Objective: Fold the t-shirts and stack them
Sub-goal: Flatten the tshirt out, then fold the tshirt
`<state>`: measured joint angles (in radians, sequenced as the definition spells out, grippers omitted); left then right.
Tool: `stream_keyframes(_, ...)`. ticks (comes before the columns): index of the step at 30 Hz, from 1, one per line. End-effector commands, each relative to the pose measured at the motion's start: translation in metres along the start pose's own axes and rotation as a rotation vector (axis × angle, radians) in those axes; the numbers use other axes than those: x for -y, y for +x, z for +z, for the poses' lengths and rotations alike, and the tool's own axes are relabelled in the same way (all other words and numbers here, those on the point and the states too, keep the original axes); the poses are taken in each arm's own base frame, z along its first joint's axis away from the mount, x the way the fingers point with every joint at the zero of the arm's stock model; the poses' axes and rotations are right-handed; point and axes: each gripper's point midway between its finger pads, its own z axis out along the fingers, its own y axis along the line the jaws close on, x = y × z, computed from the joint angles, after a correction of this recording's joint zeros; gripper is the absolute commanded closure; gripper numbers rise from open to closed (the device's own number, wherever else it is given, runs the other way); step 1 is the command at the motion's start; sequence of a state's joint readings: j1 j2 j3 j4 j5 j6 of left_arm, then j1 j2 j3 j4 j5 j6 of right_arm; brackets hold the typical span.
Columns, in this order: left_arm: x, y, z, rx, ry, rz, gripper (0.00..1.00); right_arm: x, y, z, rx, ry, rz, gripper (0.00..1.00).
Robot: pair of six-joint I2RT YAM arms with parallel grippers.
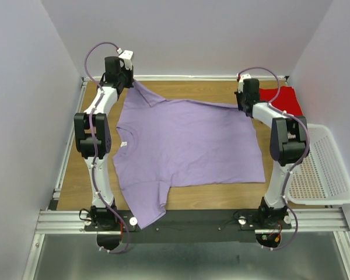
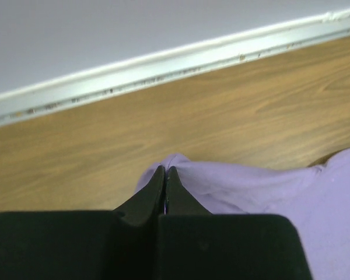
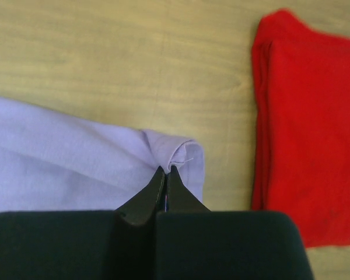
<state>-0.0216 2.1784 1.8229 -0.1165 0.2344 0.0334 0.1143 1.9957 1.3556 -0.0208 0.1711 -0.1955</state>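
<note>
Both grippers are closed on cloth: the left gripper [image 2: 165, 170] is pinched onto the far sleeve tip of the lavender t-shirt [image 1: 186, 143], and the right gripper [image 3: 165, 170] is pinched onto its far hem corner, where a small fold of fabric is bunched at the tips. The lavender t-shirt is spread sideways across the middle of the table [image 1: 204, 91], collar toward the left arm, with its near sleeve draped over the near edge. The red t-shirt [image 3: 309, 134] is seen already folded at the far right corner, just beside the right gripper but apart from the lavender cloth. The step in hand is judged to be the first lengthwise fold of the lavender t-shirt. For the next move, the far edge would need to be lifted evenly by both arms and carried toward the near edge, kept taut so that no slack is trapped. The surface is pale wood grain, bordered at the far side by a white rail [image 2: 163, 61]; plain light walls [image 1: 192, 35] enclose it, and a white perforated basket [image 1: 332, 175] is set at the right.
</note>
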Motion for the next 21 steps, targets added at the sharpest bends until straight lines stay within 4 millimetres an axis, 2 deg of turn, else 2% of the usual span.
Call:
stream_keyframes(1,0.006,-0.012,0.01,0.02,0.037,-0.005,1.0,0.011,-0.031,0.024,0.077,0.039,0.008,0.99)
stream_keyframes(4,0.007,-0.012,0.015,0.006,0.044,-0.025,1.0,0.006,-0.039,0.035,0.089,0.019,0.025,0.99)
stream_keyframes(11,0.002,-0.01,0.004,-0.042,-0.009,-0.084,1.0,0.002,-0.054,0.033,0.112,-0.014,0.056,0.99)
stream_keyframes(21,0.008,-0.011,-0.043,-0.087,-0.055,-0.173,1.0,0.019,-0.038,0.008,0.055,0.02,0.067,0.99)
